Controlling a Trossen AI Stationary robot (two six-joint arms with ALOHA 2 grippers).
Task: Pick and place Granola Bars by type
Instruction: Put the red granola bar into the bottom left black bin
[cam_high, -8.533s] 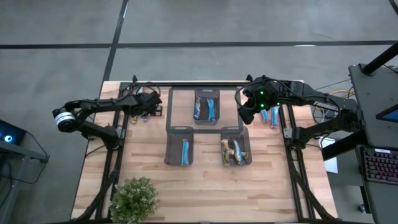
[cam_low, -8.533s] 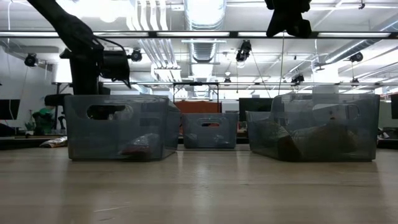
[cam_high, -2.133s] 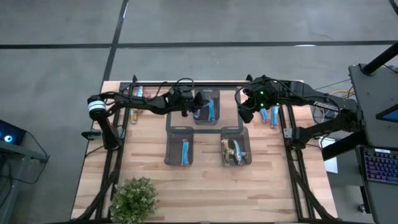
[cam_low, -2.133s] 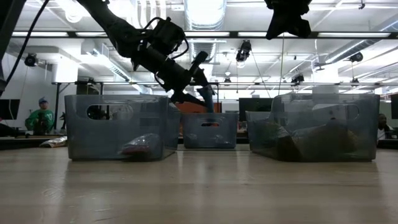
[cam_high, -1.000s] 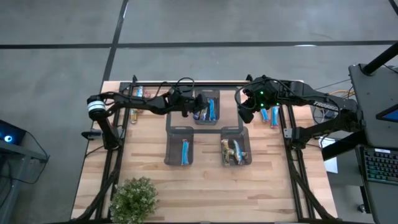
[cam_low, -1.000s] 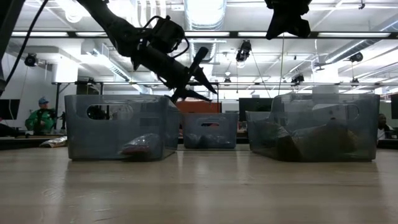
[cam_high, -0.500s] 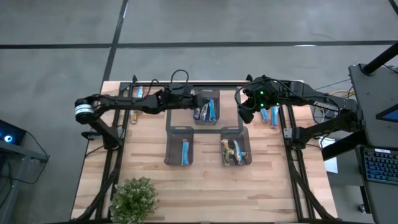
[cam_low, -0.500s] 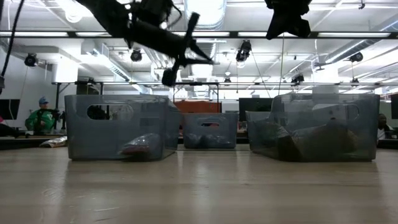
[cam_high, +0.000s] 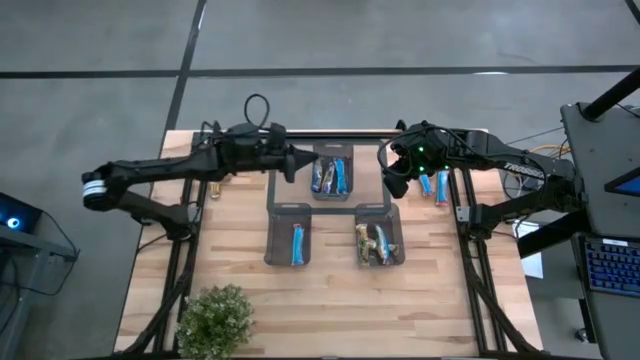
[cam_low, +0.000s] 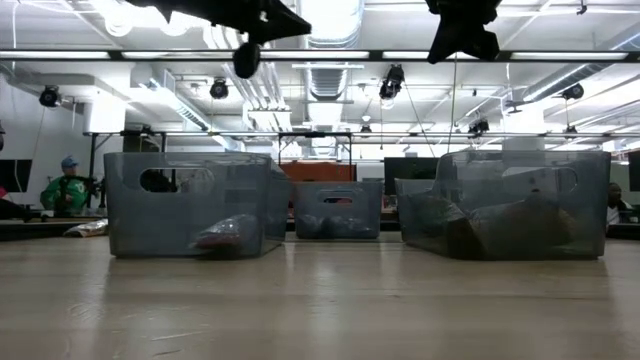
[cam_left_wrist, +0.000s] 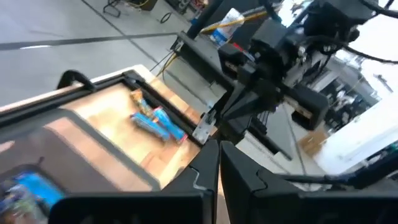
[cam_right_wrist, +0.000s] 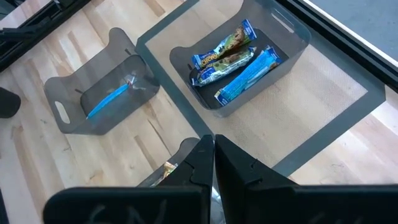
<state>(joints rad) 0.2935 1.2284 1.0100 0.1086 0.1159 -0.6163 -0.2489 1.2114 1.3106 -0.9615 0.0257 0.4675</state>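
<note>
The wooden counter (cam_high: 330, 300) carries three grey see-through bins inside a dark frame. The far bin (cam_high: 333, 172), at the counter's back centre, holds three Granola Bars (cam_high: 330, 178): from the right wrist view, two blue-and-brown wrapped bars lie side by side with one plain blue bar beside them. The near-left bin (cam_high: 290, 235) holds a single blue bar (cam_high: 297, 243), lying lengthwise. The near-right bin (cam_high: 380, 236) holds a small heap of brownish-gold bars (cam_high: 372, 244), with a blue one at its edge. A potted plant (cam_high: 214, 318) stands at the counter's near-left corner.

The left arm reaches in from the left side. The left gripper (cam_high: 296, 162) hangs above the counter just left of the far bin; its jaws are closed together and empty, as the left wrist view confirms. The right arm is folded at the back right. The right gripper (cam_high: 393, 184) hovers between the far bin and the right rail, jaws pressed together, nothing between them.

Loose bars (cam_high: 433, 185), blue and red-and-blue, lie on the counter by the right rail, just beside the right gripper. A further few bars (cam_high: 216, 183) lie by the left rail, partly under the left arm.

In the low view a person (cam_low: 68, 183) in a green top sits in the room behind.
</note>
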